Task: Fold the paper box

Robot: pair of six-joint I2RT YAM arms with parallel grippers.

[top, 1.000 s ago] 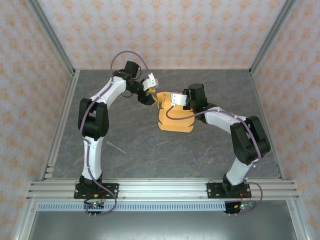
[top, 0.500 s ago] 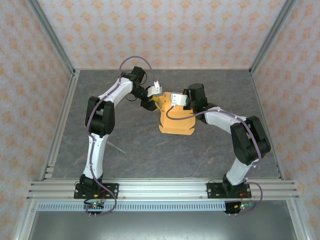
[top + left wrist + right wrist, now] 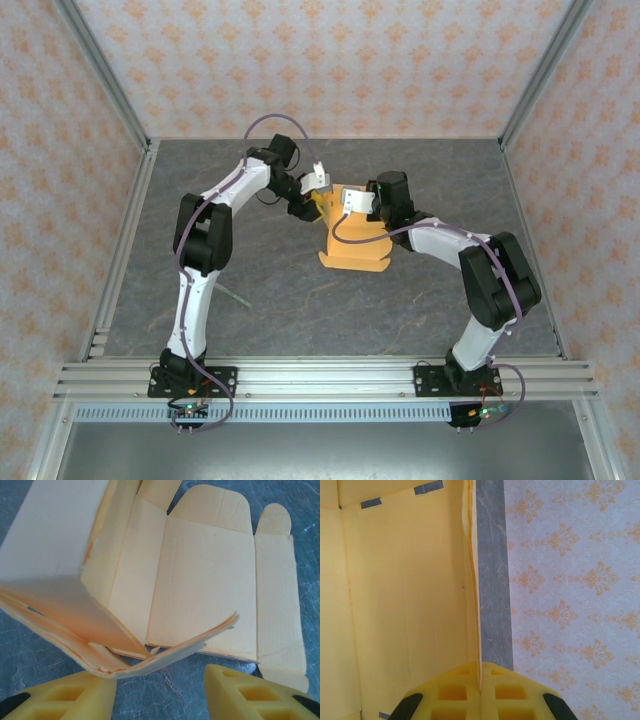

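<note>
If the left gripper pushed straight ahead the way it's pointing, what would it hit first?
Probably the curled near edge of the orange-yellow paperboard box, just ahead of the left gripper; depth is uncertain.

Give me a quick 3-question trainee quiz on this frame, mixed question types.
1. True or false: the right hand is shut on an edge of the paper box.
2. The left hand is: A) shut on a flap; B) open, facing a raised flap; C) far from the box.
3. Fill in: the unfolded panels lie flat on the ___.
Key: 1 true; 2 B; 3 table.
</note>
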